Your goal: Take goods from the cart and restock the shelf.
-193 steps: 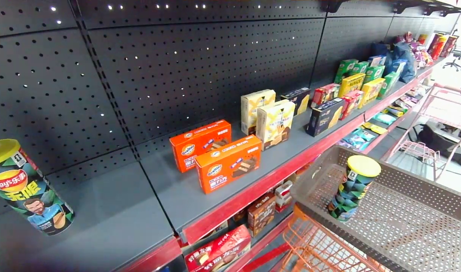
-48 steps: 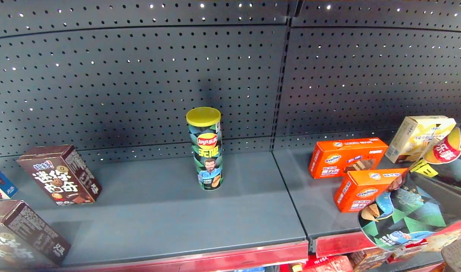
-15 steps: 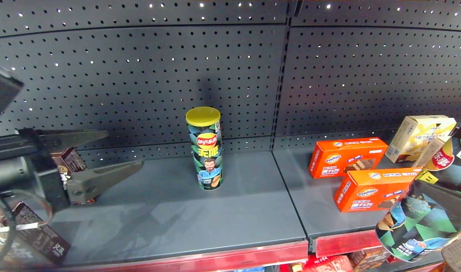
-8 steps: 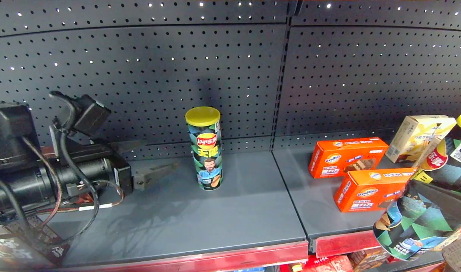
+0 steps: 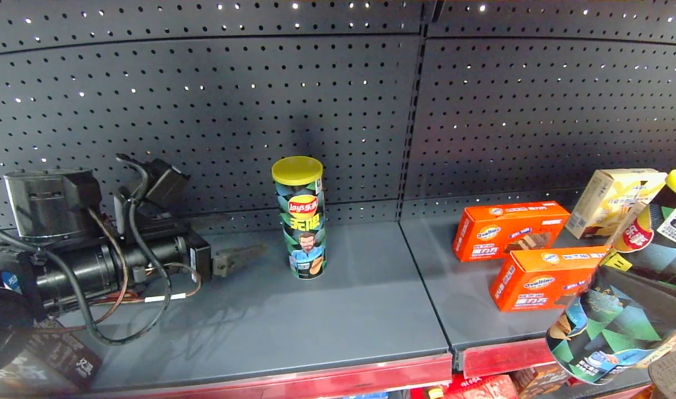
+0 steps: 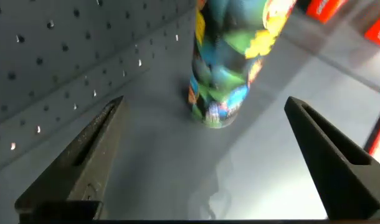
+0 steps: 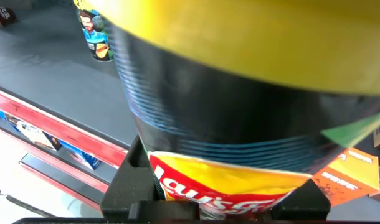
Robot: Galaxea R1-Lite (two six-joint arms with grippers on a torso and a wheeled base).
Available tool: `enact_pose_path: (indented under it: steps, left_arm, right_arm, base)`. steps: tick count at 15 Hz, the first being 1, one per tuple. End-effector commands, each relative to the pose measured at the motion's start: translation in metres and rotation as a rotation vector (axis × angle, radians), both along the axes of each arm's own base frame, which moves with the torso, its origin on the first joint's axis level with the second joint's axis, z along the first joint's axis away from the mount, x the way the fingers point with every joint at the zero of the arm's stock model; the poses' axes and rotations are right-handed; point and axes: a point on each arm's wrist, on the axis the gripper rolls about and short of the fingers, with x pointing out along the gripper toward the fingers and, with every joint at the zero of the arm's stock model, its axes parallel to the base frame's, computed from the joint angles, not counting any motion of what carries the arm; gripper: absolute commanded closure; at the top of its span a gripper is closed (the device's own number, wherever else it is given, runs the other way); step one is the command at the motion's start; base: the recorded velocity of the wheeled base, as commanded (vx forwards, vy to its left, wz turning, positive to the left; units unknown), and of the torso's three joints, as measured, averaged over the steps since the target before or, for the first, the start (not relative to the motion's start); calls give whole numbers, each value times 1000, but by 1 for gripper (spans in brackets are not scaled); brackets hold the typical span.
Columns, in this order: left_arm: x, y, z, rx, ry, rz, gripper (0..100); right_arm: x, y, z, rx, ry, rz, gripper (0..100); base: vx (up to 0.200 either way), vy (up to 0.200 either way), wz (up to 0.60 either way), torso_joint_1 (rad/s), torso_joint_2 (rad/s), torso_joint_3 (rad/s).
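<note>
On my head feed, at the far 8 o'clock corner, a couple of dark brown boxes [image 5: 55, 360] lie on the shelf [image 5: 260, 327], partly hidden behind my left arm. That arm lies low across the grey shelf board from the 9 o'clock side. The left gripper [image 6: 204, 101] points toward the middle with its jaws spread wide apart and nothing between them. On the left wrist feed each finger [image 6: 84, 162] flanks open shelf. The standing can [image 5: 302, 221] sits just past the tips and touches neither.

That standing can is upright near the centre of the shelf, yellow lid on top, close to the pegboard [image 5: 205, 100] behind it. From the can, my left fingertips are at 9 o'clock, near but apart.

At 3 o'clock from the can, past the seam in the shelf board, two orange boxes [image 5: 510, 230] lie flat, one in front of the other. A cream box [image 5: 609, 202] stands tilted at their 2 o'clock.

At the 4 o'clock edge of the feed, the right gripper [image 7: 218, 199] is clamped on the held can [image 5: 620, 288]. This can is tilted, lid up toward 1 o'clock. It hangs over the red front edge [image 5: 316, 382] of the shelf, just in front of the nearer orange box.
</note>
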Motion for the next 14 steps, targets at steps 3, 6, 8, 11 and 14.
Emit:
enact_pose_path:
  steps: [3, 6, 8, 11, 14]
  left_arm:
    - [16, -3, -13, -16, 30, -33, 0]
    - [24, -4, -20, -14, 40, -37, 0]
    - [36, -3, -26, -32, 21, -68, 0]
    - [47, -1, -31, -62, 14, -147, 0]
    - [56, -3, -37, -63, 25, -156, 0]
  right_arm:
    - [0, 0, 1, 2, -3, 0, 100]
    - [-1, 0, 1, 2, -3, 2, 100]
    - [-1, 0, 1, 0, -4, 2, 100]
    - [-2, -1, 0, -13, -12, 3, 100]
    - [-2, -1, 0, -14, -12, 5, 100]
  base:
    - [0, 0, 0, 0, 0, 0]
    - [0, 0, 0, 0, 0, 0]
    - [0, 0, 0, 0, 0, 0]
    - [0, 0, 0, 0, 0, 0]
    - [0, 0, 0, 0, 0, 0]
